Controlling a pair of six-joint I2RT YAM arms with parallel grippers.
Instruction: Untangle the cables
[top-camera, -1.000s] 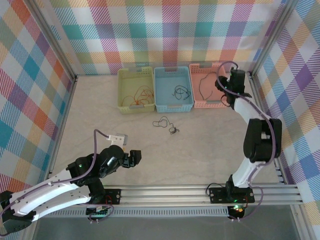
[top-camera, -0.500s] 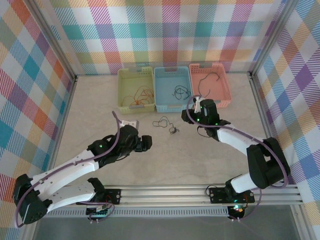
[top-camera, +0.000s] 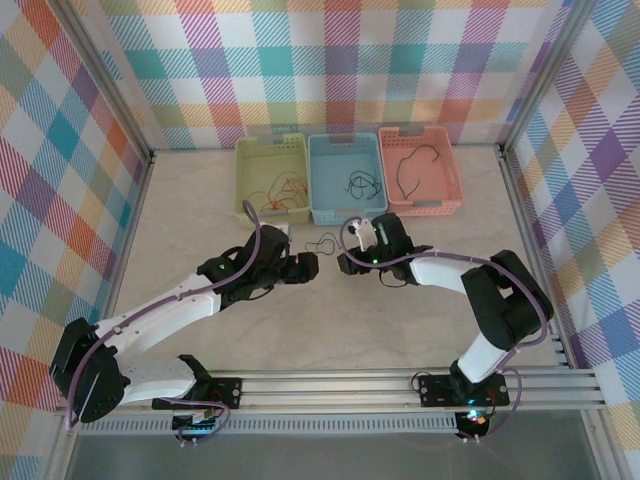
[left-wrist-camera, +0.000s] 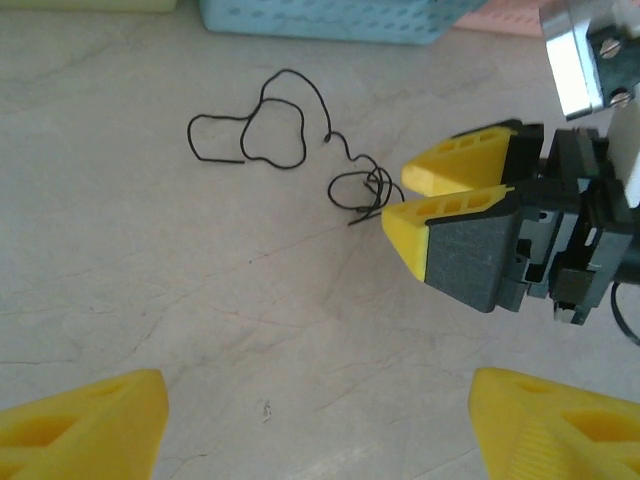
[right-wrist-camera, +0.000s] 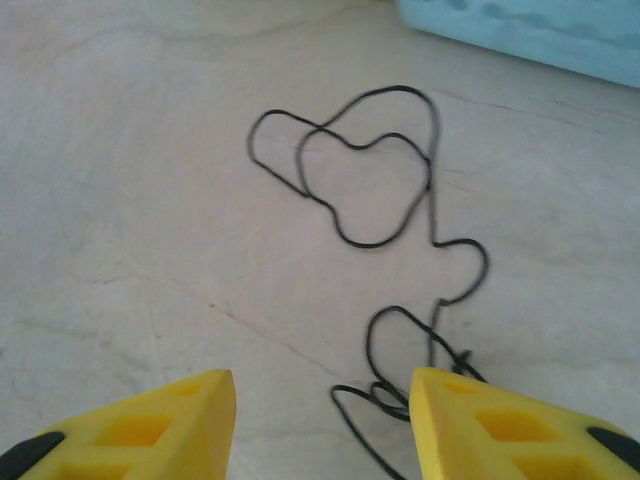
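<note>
One black cable lies between the empty grippers. Right gripper, half open, straddles its knot for pinching; left gripper gapes wide.

You had one thin black cable lying slack on the table, twisted into loops; the other cables sat in the baskets.

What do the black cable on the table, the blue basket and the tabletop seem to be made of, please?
Black cable: probably thin wire in matte black plastic insulation; it holds springy loops and kinks without sheen.
Blue basket: moulded plastic, smooth, with regular rows of holes.
Tabletop: pale, marble-like, faintly veined; real stone or printed laminate, I cannot tell.
</note>
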